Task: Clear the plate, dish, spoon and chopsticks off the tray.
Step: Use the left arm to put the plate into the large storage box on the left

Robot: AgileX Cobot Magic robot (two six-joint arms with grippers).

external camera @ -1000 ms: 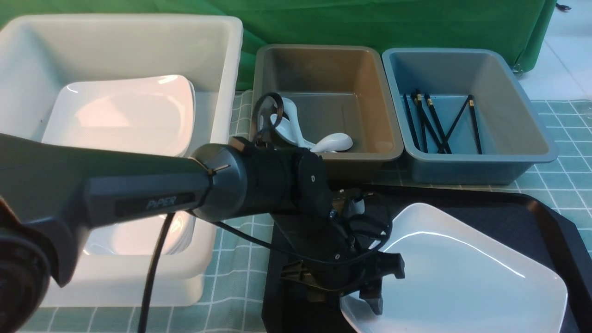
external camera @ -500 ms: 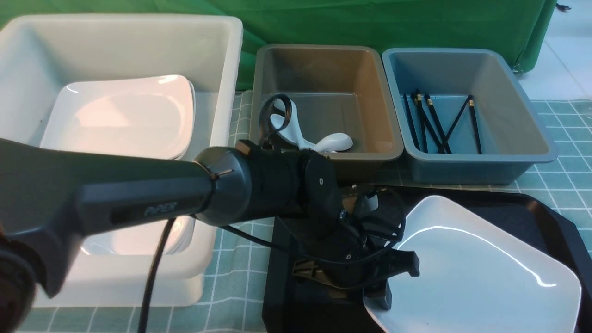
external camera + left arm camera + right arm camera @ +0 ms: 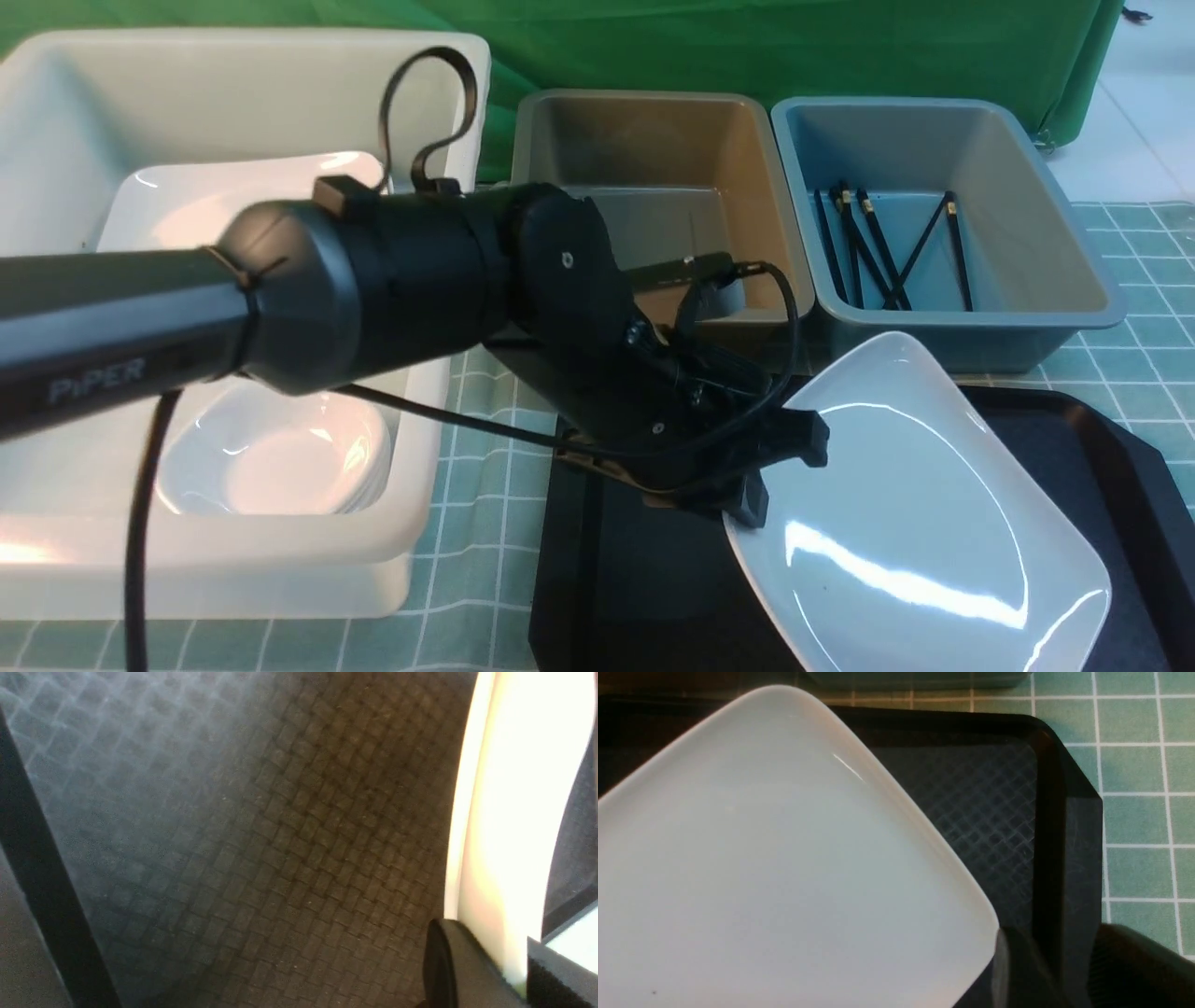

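So your left gripper (image 3: 761, 485) had its jaws pinched tight on the left corner of the plate (image 3: 915, 523), one finger on top and one underneath. The plate sat tilted over the tray (image 3: 635, 597), gripped side up off the textured floor, far corner poking up in front of the blue bin (image 3: 1055, 233). Your right gripper (image 3: 1055, 947) was well above the tray, clear of the plate, fingers spread with the tray rim showing between them. Chopsticks (image 3: 887, 247) lay in that bin.
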